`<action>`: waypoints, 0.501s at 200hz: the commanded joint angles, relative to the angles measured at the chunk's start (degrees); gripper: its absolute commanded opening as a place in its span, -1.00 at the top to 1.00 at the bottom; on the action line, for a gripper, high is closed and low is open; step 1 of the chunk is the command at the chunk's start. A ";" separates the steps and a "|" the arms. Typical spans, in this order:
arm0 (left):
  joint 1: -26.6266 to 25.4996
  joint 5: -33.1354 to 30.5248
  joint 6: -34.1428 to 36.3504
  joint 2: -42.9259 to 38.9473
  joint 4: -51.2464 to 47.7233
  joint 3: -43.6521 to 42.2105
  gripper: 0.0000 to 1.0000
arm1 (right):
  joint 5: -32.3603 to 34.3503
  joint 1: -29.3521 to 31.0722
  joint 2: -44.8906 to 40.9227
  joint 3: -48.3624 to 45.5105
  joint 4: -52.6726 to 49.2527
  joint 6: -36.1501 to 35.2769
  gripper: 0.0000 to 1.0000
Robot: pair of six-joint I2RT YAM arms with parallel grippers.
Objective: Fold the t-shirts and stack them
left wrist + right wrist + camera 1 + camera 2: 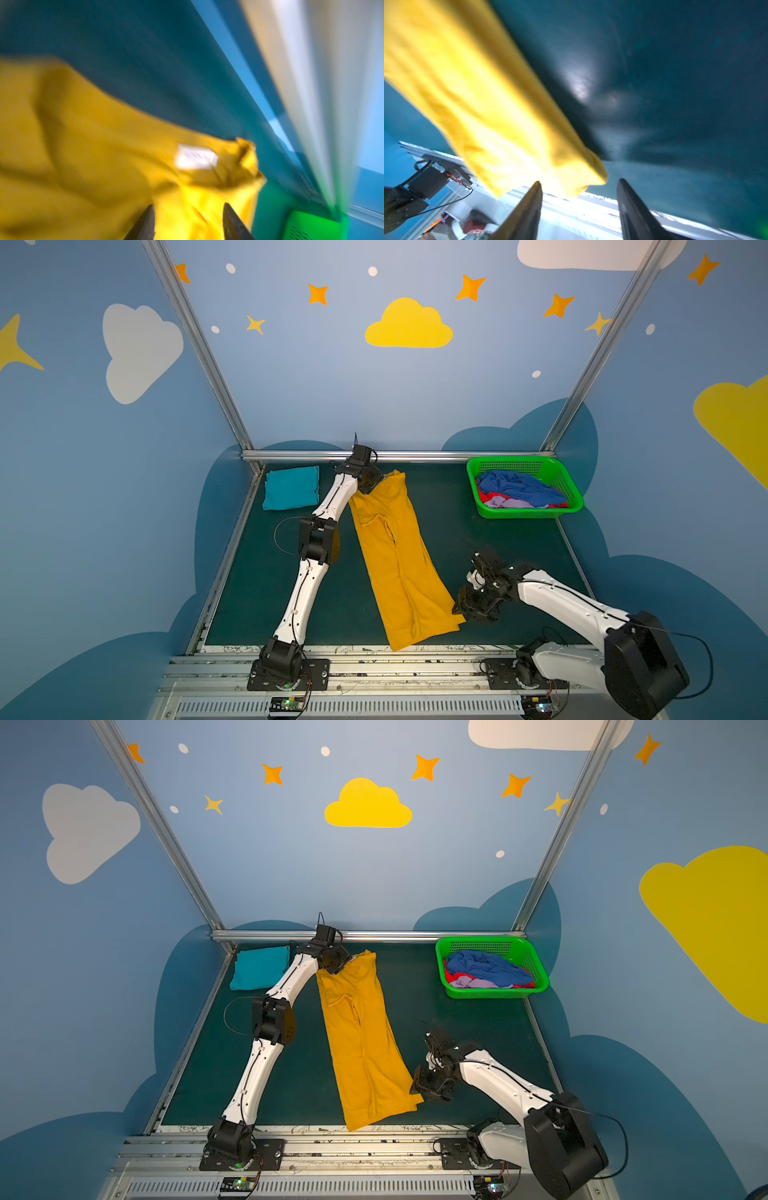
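The mustard-yellow t-shirt (395,556) (361,1036) lies as a long narrow strip, slanting from the far middle of the table to its front edge. My left gripper (370,481) (334,961) hovers at its far end by the collar. In the blurred left wrist view its jaws (188,209) stand apart over the yellow cloth (104,135) and white neck label (196,159). My right gripper (463,605) (417,1085) (580,184) is open beside the near right corner of the shirt (477,93), which hangs just past its tips. A folded teal t-shirt (291,488) (259,968) lies far left.
A green basket (528,512) (494,992) stands at the far right corner with a blue tee (515,487), a red one (484,497) and a lavender one (505,502) crumpled inside. An aluminium rail (395,455) runs along the table's back, and walls close the sides.
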 commanded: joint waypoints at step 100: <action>-16.00 -17.40 -0.95 -71.68 -5.86 -76.90 -0.30 | -0.54 3.47 0.57 -3.19 7.19 -7.88 0.09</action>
